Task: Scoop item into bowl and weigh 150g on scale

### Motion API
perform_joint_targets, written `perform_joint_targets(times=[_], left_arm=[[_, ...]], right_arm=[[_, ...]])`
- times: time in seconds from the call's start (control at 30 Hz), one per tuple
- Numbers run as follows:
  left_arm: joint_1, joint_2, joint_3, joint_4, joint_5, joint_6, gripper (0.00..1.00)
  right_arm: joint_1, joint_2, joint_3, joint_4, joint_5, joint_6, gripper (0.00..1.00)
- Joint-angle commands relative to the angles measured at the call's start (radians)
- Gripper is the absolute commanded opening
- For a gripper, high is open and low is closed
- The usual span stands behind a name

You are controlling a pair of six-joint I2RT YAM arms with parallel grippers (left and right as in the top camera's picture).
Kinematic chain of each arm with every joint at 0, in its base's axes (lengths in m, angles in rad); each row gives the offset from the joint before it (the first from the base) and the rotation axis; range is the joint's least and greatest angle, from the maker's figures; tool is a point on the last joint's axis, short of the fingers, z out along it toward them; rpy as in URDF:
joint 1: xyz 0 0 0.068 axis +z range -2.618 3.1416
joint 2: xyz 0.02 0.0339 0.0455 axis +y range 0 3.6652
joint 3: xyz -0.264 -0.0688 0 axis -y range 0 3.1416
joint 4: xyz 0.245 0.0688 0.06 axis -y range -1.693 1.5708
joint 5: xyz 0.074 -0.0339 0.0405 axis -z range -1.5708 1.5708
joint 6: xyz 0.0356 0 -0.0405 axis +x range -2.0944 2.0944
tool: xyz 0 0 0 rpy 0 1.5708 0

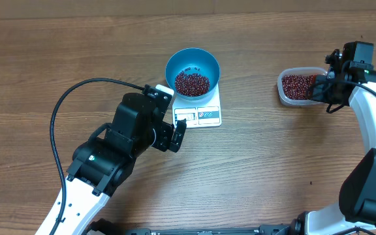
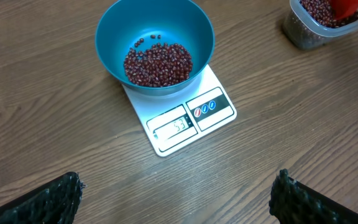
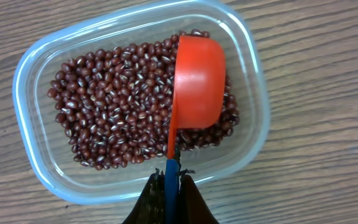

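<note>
A bright blue round deep bowl (image 2: 114, 37); tiny dark red-brown oval beans (image 2: 158, 64); a flat white rectangular scale (image 2: 219, 88); an orange-red plastic scoop (image 3: 197, 81); a streaky brown wood-grain counter (image 2: 55, 143).

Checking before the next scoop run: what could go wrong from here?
1. The right gripper pinches the orange scoop by its thin handle alone; if it twists, beans could spill on the way from the clear tub to the blue bowl.
2. The open left gripper hangs well clear of the scale, but a touch could upset the reading.
3. The bowl overhangs the scale; a scoop bump might shift it.
</note>
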Motion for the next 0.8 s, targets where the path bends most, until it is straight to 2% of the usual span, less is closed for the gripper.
perform_joint_targets(times=[0.0,0.13,0.3,0.77], left_arm=[[0.007,0.0,-0.006,0.0,-0.008,0.008,1.0],[0.007,0.0,-0.006,0.0,-0.008,0.008,1.0],[0.007,0.0,-0.006,0.0,-0.008,0.008,1.0],[0.007,0.0,-0.006,0.0,-0.008,0.008,0.99]], right_arm=[[-0.003,0.032,0.019,-0.003,-0.032,-0.004,0.04],[-0.003,0.032,0.019,-0.003,-0.046,-0.004,0.04],[-0.003,0.033,0.019,-0.003,-0.164,-0.058,0.04],[-0.003,0.034,0.019,-0.022,-0.248,-0.084,0.04]])
